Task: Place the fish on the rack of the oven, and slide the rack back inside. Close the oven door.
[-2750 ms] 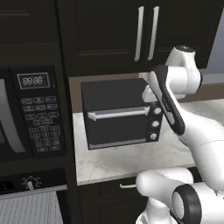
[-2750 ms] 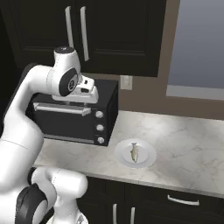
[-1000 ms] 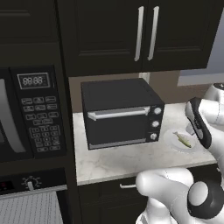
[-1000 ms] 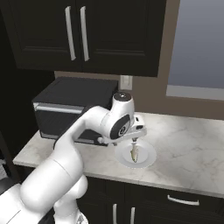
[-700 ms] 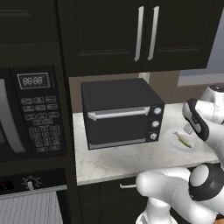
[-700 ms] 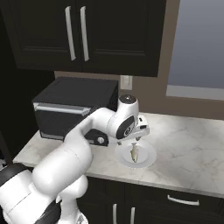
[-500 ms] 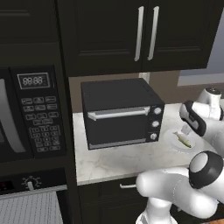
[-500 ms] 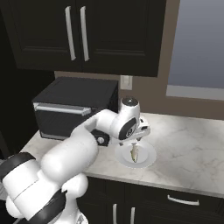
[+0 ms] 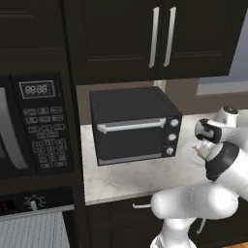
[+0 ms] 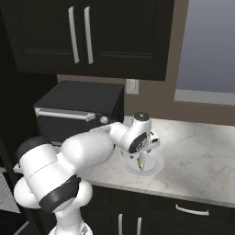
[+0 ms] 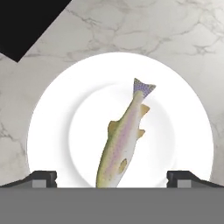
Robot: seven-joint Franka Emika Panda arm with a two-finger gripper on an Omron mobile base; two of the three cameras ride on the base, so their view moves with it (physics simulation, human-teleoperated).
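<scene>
The fish [image 11: 124, 146] lies flat on a round white plate [image 11: 52, 122], near the middle of it, with its tail pointing away from your hand. The plate sits on the marble bench [image 10: 193, 151], just to the right of the small black box oven [image 10: 78, 114].

Your gripper [image 10: 140, 161] hangs right over the plate, pointing down at the fish. The jaws are spread wide, one tip on each side of the fish, and they pinch nothing. In the hand view both tips [image 11: 41, 178] stand well apart from the fish.

So you have not picked up the fish yet. That is the step you are on now, and I think you need to come lower before you squeeze.

Almost all of the job is left. The big oven [image 9: 29, 206] is to the left of the plate, below the microwave [image 9: 34, 126]. You can see a bit of its rack [image 9: 31, 232] low down there. From these pictures you can't tell how far the rack sticks out.

After the grab, you must carry the fish over to the rack, set it down, push the rack in, and shut the oven door.
</scene>
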